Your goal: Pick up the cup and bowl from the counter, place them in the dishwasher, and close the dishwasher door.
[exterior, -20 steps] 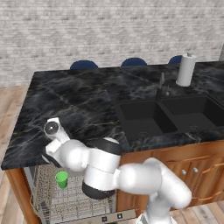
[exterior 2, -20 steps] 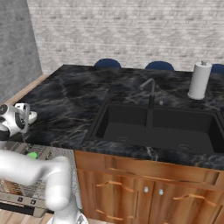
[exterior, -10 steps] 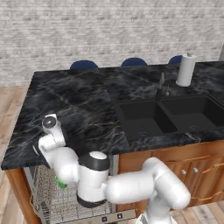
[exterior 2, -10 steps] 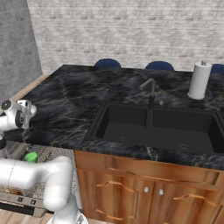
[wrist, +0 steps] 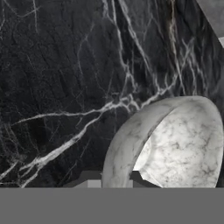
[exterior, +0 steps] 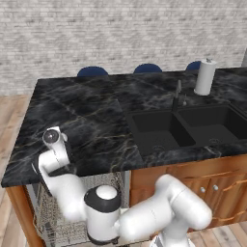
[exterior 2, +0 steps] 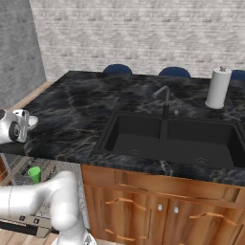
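Observation:
The bowl [wrist: 175, 144], pale grey-white and speckled, is held above the black marble counter [wrist: 65, 65] close under the hand. Its near rim runs between the two dark fingertips, and my gripper [wrist: 117, 179] is shut on that rim. From the base cameras the white hand [exterior: 52, 144] hangs low over the counter's front left corner [exterior: 29, 169] and the bowl shows at its right. The green cup [exterior 2: 34, 173] stands upright in the wire rack of the dishwasher [exterior 2: 19, 167] below that corner. The dishwasher door [exterior 2: 24, 227] is folded down.
A black double sink [exterior: 188, 125] with a faucet [exterior: 177, 94] lies to the right. A white paper-towel roll [exterior: 205, 77] stands at the back right. Blue chair backs [exterior: 91, 71] show behind the counter. My arm's elbow [exterior: 103, 212] hangs in front of the rack.
The jaws have stayed shut on the bowl's rim. The hand shifted slightly left and the elbow swung lower in front of the dishwasher.

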